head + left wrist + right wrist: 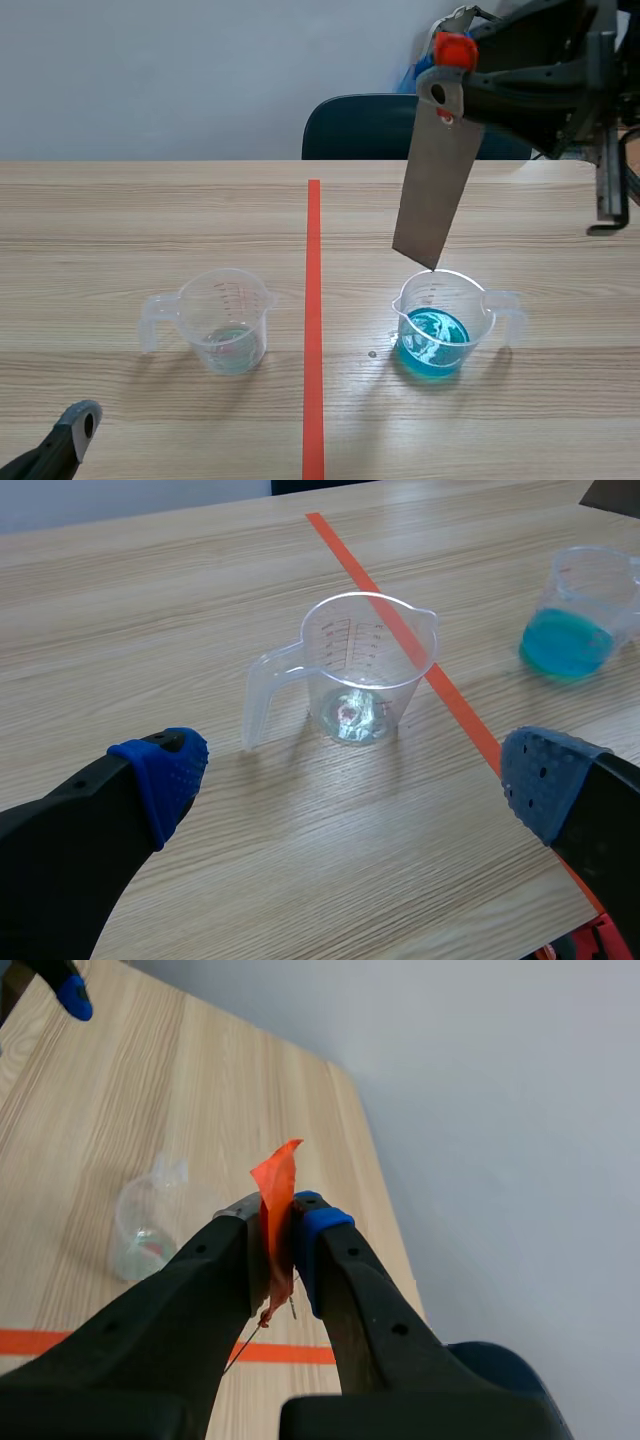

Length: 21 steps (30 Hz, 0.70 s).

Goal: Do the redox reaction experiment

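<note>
Metal strip (pixel 435 190), grey, with an orange-red tab (pixel 277 1175) at its top end, hangs tilted from your right gripper (pixel 450 60), which is raised over the right half of the table (pixel 150 220). Its fingers are clamped on that taped end. The strip's lower corner sits at the far rim of the measuring cup of blue liquid (pixel 440 325); you cannot tell whether it touches. That cup stands just right of the tape line (pixel 314 330), nearer the near edge, with its handle toward the right edge. Left of the line, at the same depth, stands the clear measuring cup (pixel 225 320), with a little clear liquid in it and its handle toward the left edge. Your left gripper (pixel 70 435) is low at the near left corner, fingers wide apart and holding nothing. A dark chair (pixel 370 125) stands past the far edge.
</note>
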Motion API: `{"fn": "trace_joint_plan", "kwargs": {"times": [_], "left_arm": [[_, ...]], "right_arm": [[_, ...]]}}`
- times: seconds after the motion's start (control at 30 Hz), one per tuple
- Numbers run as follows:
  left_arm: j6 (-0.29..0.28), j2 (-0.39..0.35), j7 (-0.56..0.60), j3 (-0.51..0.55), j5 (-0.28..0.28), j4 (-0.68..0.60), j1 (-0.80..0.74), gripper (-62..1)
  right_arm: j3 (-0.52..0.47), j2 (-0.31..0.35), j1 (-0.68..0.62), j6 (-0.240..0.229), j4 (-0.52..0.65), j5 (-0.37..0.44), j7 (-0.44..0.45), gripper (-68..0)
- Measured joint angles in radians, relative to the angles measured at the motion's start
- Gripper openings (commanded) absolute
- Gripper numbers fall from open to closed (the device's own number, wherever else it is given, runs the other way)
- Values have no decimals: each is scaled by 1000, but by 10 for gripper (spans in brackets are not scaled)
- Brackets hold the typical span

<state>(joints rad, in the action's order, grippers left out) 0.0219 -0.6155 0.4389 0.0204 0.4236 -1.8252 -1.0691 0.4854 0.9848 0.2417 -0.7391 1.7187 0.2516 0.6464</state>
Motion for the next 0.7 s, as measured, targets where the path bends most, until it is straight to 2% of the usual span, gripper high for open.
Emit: {"fn": "trace_joint_plan", "kwargs": {"times": [0.27, 0.53, 0.7], "left_arm": [[0, 0, 0, 0, 0, 0, 0, 14], [0, 0, 0, 0, 0, 0, 0, 14], [0, 0, 0, 0, 0, 0, 0, 14]], "right_arm": [[5, -157, 80, 0, 0, 0, -136, -669], [178, -277, 198, 0, 0, 0, -242, -669], [240, -367, 254, 0, 0, 0, -318, -669]]}}
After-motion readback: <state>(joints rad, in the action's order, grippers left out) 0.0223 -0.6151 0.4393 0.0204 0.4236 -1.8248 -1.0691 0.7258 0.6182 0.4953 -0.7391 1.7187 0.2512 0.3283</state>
